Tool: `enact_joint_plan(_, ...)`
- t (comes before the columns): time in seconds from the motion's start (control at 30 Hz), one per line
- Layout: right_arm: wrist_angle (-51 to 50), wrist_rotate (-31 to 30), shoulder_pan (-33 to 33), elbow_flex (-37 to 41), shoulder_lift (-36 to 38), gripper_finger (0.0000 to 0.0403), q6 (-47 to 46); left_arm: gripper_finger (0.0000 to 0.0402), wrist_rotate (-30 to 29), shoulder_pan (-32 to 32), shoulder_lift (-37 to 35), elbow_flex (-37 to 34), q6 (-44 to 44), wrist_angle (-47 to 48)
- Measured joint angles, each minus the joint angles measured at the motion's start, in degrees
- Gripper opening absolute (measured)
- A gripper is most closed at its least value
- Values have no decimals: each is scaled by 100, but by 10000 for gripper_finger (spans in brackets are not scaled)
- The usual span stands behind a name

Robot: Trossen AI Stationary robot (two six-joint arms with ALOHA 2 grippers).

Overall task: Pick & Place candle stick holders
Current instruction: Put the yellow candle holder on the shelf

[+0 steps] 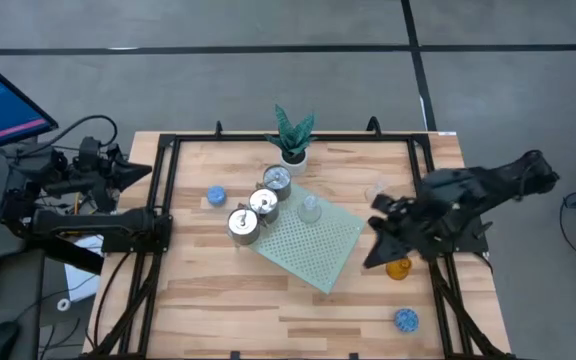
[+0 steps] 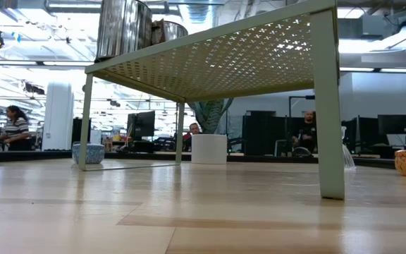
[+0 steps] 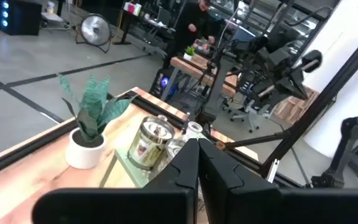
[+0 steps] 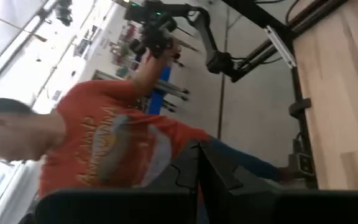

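Both grippers shut; 3 silver holders (image 1: 260, 205) on stand (image 1: 313, 250).

A: Where are the 2 arms?

B: The left arm is folded back at the bench's left edge, its tool (image 3: 197, 163) pinched together and empty.

A: And the right?

B: It reaches in over the bench's right side, angled toward the middle; the right tool (image 4: 199, 163) has its fingers pressed together too, gripping nothing.
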State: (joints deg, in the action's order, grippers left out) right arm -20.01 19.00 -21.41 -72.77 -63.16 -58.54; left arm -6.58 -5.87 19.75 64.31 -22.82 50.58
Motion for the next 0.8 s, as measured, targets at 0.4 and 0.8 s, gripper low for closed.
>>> enact_joint_plan(0.4,-76,2470,105,-3,-1586,0,-1102,8,-19,2,-26,-260,2,-5)
enact_joint_plan(0.8,-472,2377,242,0,-1106,0,-662,5,-173,2,-609,-588,361,-170)
